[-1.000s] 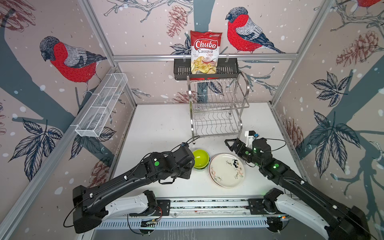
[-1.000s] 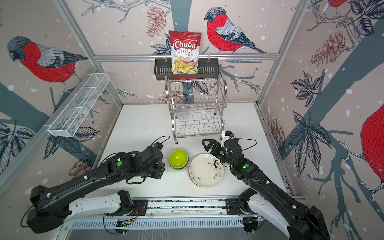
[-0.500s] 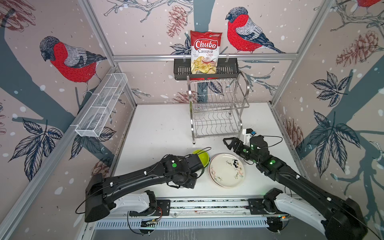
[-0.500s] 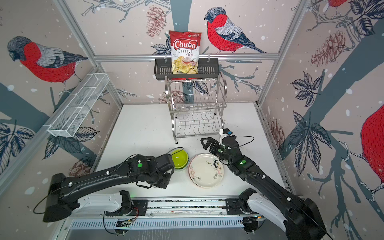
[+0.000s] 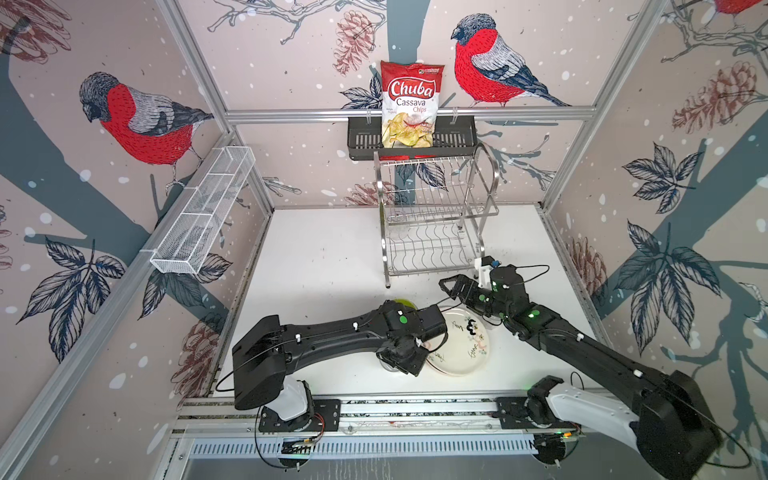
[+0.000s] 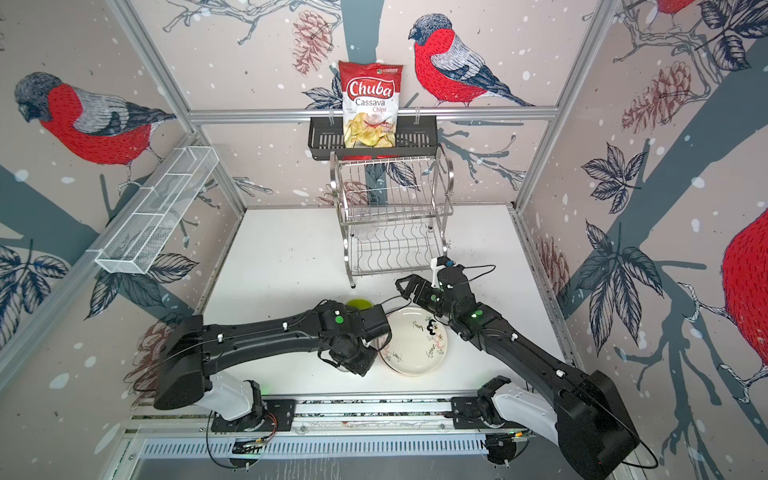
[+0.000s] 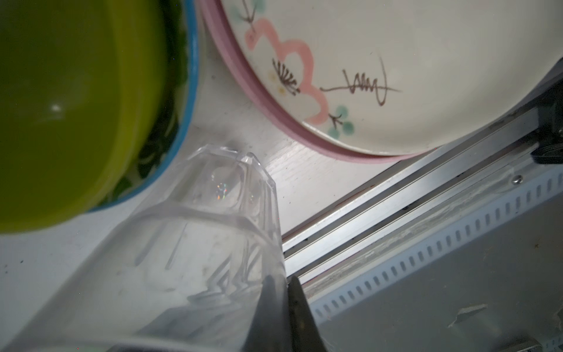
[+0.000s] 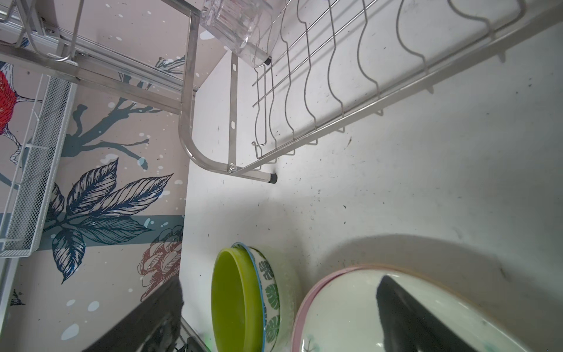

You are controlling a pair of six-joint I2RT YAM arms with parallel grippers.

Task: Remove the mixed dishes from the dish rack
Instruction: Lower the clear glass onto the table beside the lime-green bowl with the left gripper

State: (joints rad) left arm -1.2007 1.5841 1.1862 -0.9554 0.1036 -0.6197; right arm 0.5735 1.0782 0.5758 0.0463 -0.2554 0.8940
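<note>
White tabletop (image 5: 324, 257), bird-print walls. Dish rack (image 5: 428, 253) at back, second tumbler (image 8: 240, 27) on lower tier. Left gripper (image 7: 281, 283) pinches clear tumbler (image 7: 195, 243) wall beside lime bowl (image 8: 231, 298) and cream plate (image 5: 461, 345). Right gripper (image 5: 445, 286) fingers spread near rack front. Left arm partly covers bowl.

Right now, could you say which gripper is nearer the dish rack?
Right: right gripper just before the dish rack; left gripper farther, beside the bowls, holding a tumbler.

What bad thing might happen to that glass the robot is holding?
The left gripper pinches only one wall of the clear tumbler, so it might slip or tip. It is close to the lime bowl and the doodle plate, so it might bump them. The front edge of the table is near too.
</note>
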